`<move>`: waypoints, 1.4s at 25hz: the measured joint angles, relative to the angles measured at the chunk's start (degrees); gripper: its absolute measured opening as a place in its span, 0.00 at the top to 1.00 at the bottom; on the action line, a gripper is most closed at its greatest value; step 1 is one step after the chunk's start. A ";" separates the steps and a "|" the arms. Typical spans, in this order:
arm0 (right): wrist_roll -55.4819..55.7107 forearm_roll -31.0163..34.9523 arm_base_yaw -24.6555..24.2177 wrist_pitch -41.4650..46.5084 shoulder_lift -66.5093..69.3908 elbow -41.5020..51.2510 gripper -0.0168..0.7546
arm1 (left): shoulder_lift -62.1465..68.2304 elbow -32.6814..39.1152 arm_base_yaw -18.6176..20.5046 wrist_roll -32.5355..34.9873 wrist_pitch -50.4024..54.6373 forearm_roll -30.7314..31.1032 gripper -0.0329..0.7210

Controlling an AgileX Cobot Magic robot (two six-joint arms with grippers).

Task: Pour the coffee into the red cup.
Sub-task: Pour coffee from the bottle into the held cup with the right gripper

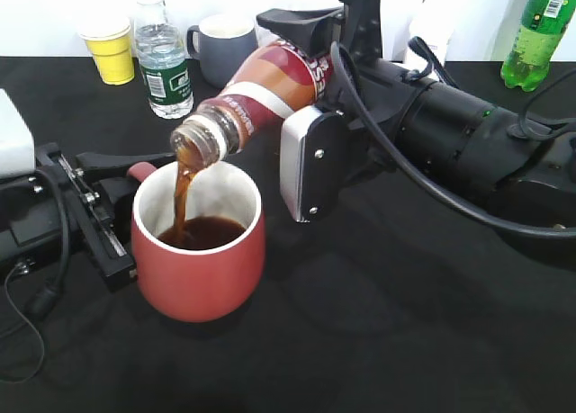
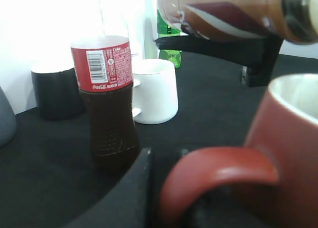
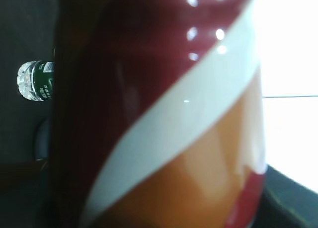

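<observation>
The coffee bottle (image 1: 270, 94) is pinched by the right end effector (image 1: 310, 116) and tipped neck-down – a brown stream of coffee (image 1: 183, 193) is being poured into the red cup (image 1: 200, 251) held above the black surface (image 1: 378, 341). The cup's handle (image 2: 218, 173) is gripped by the left end effector (image 1: 108, 219) – pressed onto it.

In the right wrist view the coffee bottle (image 3: 164, 114) fills the frame, blurred, its neck and base cut off, hiding the right gripper; behind it only part of a water bottle (image 3: 36, 81) shows; in the left wrist view the red cup (image 2: 278, 153) is blurred and cropped at the right edge, and the left gripper's fingers are too dark to read; the green bottle (image 1: 540, 35) is cut by the exterior view's top.
</observation>
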 joint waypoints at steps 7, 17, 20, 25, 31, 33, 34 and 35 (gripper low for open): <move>-0.14 0.00 0.00 -0.40 0.00 -0.22 0.29 | 0.04 0.00 0.00 0.05 0.16 0.05 0.81; -1.12 0.00 0.00 -0.80 0.00 -0.22 0.29 | 0.10 0.00 0.00 0.05 0.35 0.05 0.81; -1.29 0.00 0.00 -0.80 0.00 -0.22 0.29 | 0.46 0.00 0.00 0.05 0.35 0.05 0.81; -1.35 0.00 0.00 -0.80 0.00 -0.22 0.29 | 0.47 0.00 0.00 0.05 0.48 0.05 0.81; -1.46 0.00 0.00 -0.85 0.00 -0.22 0.29 | 0.47 0.00 0.00 0.05 0.48 0.05 0.81; -1.46 0.00 0.00 -0.88 0.00 -0.22 0.29 | 0.47 0.00 0.00 0.05 0.48 0.05 0.81; -1.46 0.00 0.00 -0.93 0.00 -0.22 0.29 | 0.47 0.00 0.00 0.05 0.48 0.05 0.81; -1.46 0.00 0.00 -0.93 0.00 -0.22 0.29 | 0.47 0.00 0.00 0.05 0.48 0.05 0.81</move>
